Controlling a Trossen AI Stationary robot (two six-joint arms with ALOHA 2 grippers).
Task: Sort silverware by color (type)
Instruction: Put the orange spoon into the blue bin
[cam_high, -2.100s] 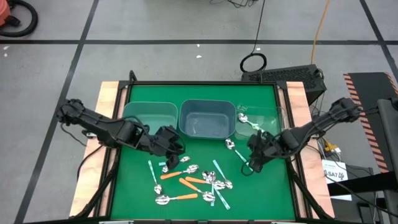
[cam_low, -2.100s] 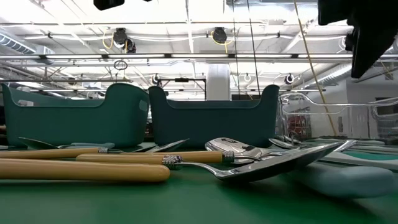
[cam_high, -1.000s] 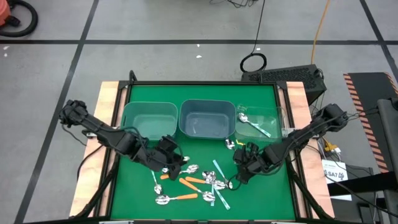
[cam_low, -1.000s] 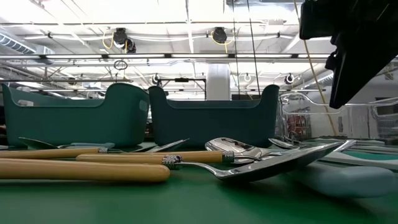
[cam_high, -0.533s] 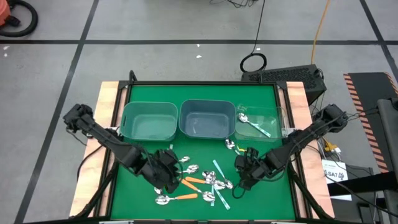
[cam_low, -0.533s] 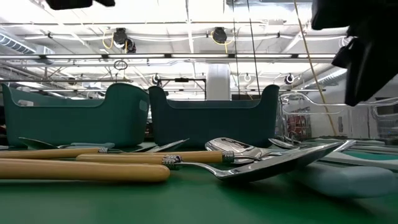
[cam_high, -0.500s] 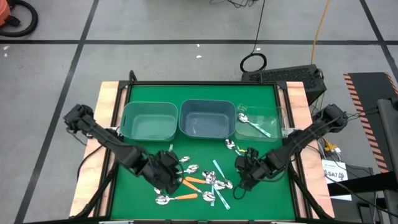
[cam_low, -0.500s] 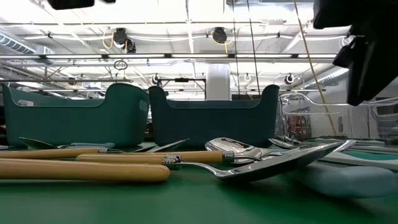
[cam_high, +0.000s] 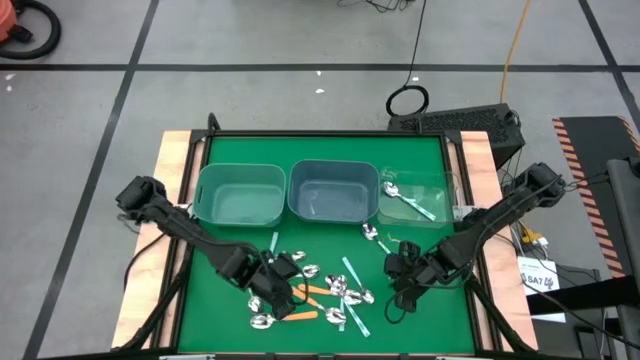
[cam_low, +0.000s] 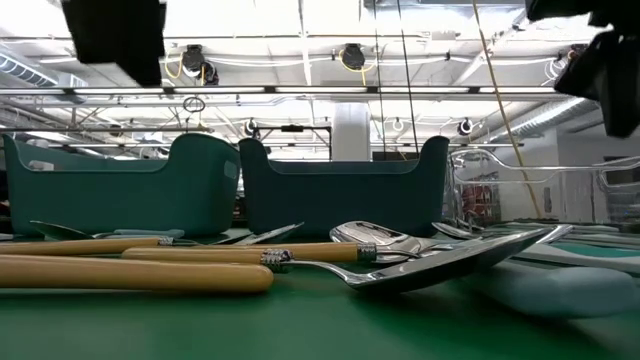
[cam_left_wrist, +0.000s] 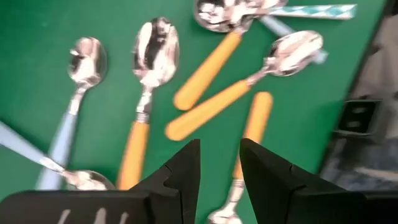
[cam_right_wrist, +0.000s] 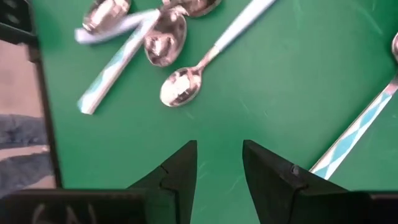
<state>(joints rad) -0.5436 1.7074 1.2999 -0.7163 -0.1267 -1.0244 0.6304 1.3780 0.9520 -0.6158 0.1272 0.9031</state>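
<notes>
The spoons (cam_high: 318, 293) lay scattered on the green bench (cam_high: 225, 300) in front of three bins. The left end effector (cam_high: 275, 290) hung low over the left part of the pile, its fingers (cam_left_wrist: 186, 168) parted by a narrow gap with nothing between them; orange-handled spoons (cam_left_wrist: 208, 65) lay right ahead of the tips. The right end effector (cam_high: 398, 290) hovered just right of the pile, its fingers (cam_right_wrist: 180, 168) likewise slightly apart and empty, above bare green mat, with a light-blue-handled spoon (cam_right_wrist: 211, 56) just ahead. One spoon (cam_high: 405, 200) already lay in the clear bin (cam_high: 445, 190) on the right, and a few lay loose between pile and bins. Open mat remained at the near left and right corners; the bench's wooden edges (cam_high: 170, 200) ran close beside both arms.
</notes>
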